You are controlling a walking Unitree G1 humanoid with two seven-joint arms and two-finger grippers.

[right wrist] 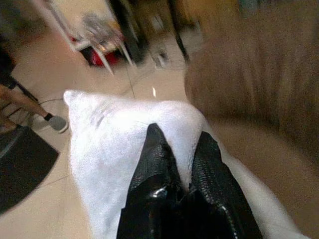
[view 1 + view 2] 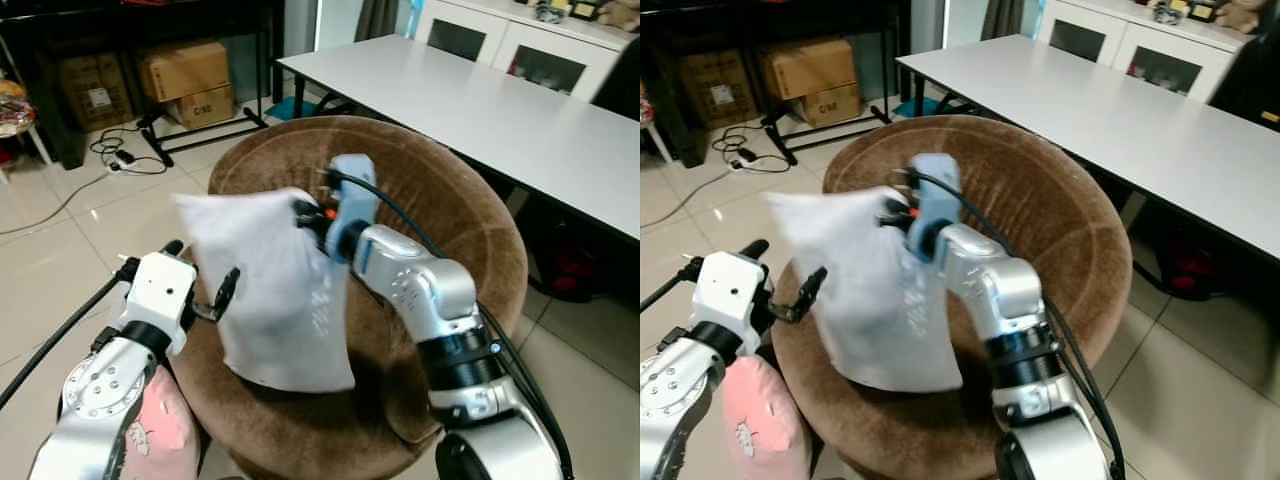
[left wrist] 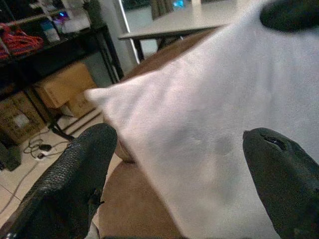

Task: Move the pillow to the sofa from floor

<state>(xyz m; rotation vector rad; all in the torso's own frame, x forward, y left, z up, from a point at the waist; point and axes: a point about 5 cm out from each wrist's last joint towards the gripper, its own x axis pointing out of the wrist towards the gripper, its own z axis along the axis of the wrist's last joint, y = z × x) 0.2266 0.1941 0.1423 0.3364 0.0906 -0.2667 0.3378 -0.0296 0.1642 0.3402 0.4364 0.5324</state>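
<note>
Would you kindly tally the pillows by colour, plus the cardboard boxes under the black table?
White pillow, pinched by the right gripper over the brown sofa: 1
Pink pillow on the floor: 1
Cardboard boxes: 3
Total: 5

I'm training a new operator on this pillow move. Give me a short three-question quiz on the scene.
1. True or false: the right tool is pinching the white pillow.
2. The left tool is: A) shut on the pillow, B) open beside the pillow, C) resting on the white table.
3. What colour is the round sofa under the pillow?

Key: 1 true; 2 B; 3 brown.
</note>
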